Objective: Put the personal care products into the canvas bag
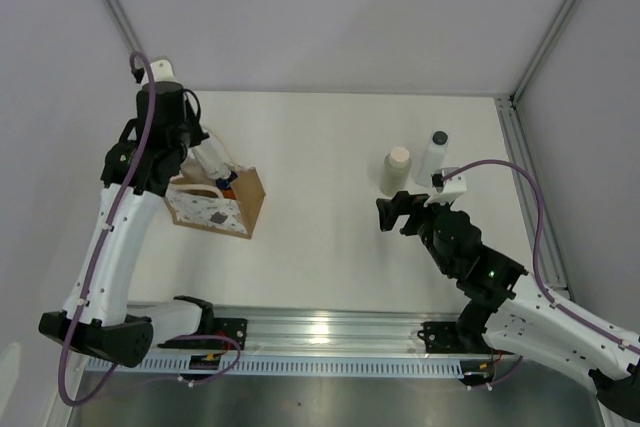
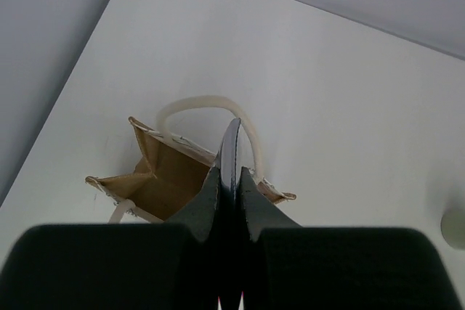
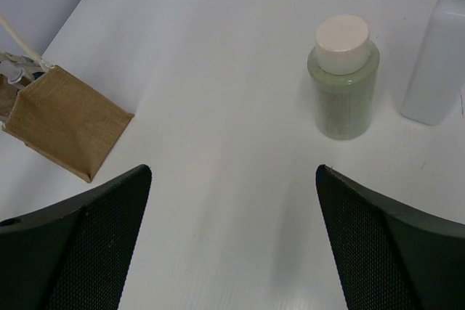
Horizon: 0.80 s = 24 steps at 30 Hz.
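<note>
Black fingers of the left gripper [image 2: 231, 171] sit closest to its wrist lens. The jaws are pinched nearly together on a thin flat sliver seen edge-on, by my read the grey-white flat squeeze tube [image 2: 232, 143]. It hangs directly over the open mouth of the tan-brown canvas bag [image 2: 149, 172], tip close to a cream looped rope handle [image 2: 200, 99].

Overhead view: an orange-and-blue speck at the bag mouth, likely the short orange bottle with blue cap [image 1: 231, 182], already inside.

Right gripper [image 3: 232, 172] is spread wide, holding nothing, facing the pale bottle with cream cap [image 3: 343, 81]. The translucent white bottle with dark cap [image 3: 436, 63] stands just beside it on the white table [image 1: 330, 147].

Risks:
- The tube snags the handle or rim and topples the light, unanchored bag.
- The tube lets go off-centre and slides down outside.
- The wide jaws clip the neighbouring bottle on approach.
</note>
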Motion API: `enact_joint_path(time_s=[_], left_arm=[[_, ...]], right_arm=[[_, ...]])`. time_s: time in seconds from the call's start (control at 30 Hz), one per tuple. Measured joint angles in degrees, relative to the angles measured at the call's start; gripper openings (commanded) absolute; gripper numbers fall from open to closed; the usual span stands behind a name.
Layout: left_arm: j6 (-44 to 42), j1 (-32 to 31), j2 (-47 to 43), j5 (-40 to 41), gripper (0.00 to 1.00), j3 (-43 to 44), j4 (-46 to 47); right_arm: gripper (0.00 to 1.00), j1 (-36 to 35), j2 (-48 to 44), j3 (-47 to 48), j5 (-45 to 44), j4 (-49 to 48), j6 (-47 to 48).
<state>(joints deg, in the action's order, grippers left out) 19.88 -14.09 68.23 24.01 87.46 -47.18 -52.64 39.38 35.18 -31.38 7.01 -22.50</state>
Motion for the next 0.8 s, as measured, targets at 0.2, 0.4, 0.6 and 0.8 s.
enact_joint_path(time_s=[0.2, 0.4, 0.6, 0.8], left_arm=[[-0.42, 3.3, -0.02, -1.31, 0.0, 3.04, -1.18], [-0.35, 3.54, -0.35, -2.71, 0.0, 4.02, -1.55], [0.02, 7.04, -0.2, -1.27, 0.0, 3.28, -2.01], [0.44, 8.94, 0.39, 0.72, 0.0, -1.14, -0.28]], right_arm=[[1.0, 0.0, -0.02, 0.0, 0.22, 0.04, 0.02], [0.99, 0.04, -0.33, 0.24, 0.37, 0.13, 0.0], [0.99, 0.15, -0.79, 0.33, 0.57, 0.26, 0.0], [0.99, 0.15, -1.14, 0.33, 0.83, 0.66, -0.02]])
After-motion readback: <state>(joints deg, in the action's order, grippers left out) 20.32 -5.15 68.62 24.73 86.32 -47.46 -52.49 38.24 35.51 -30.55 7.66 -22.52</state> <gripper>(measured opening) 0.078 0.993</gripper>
